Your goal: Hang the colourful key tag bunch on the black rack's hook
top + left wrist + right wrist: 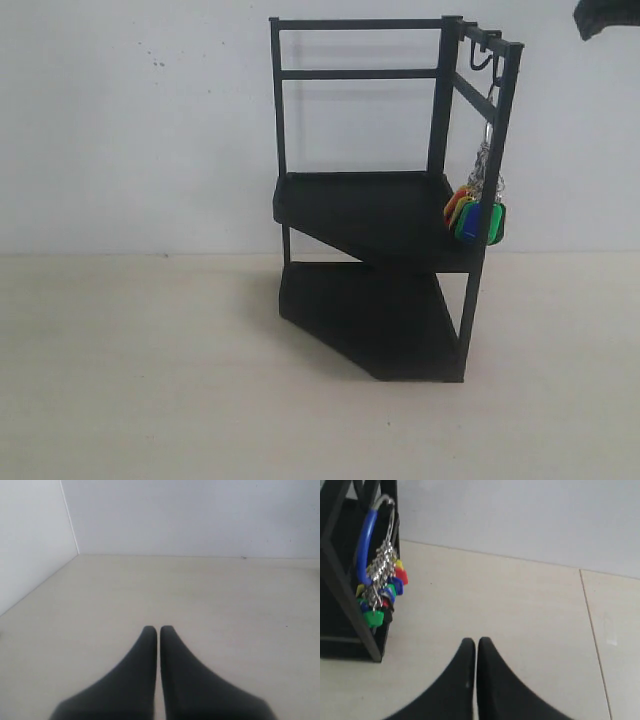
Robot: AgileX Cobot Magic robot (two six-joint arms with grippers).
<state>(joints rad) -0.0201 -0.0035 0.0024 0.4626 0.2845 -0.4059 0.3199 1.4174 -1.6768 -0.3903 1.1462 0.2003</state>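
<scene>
The colourful key tag bunch (478,215) is seen hung by its silver rings from a J-hook (483,62) on the top rail of the black rack (370,215), on the R side in the ext. view. The tags dangle beside the front post, approx. level w/ the upper tray. In the R wrist view a blue loop (365,540) is seen atop the bunch. The right gripper (476,641) is held w/ fingers pressed together, apart from the rack, above the pale table (150,380). The left gripper (158,630) is likewise closed, fingers together, nr. a wall corner.
</scene>
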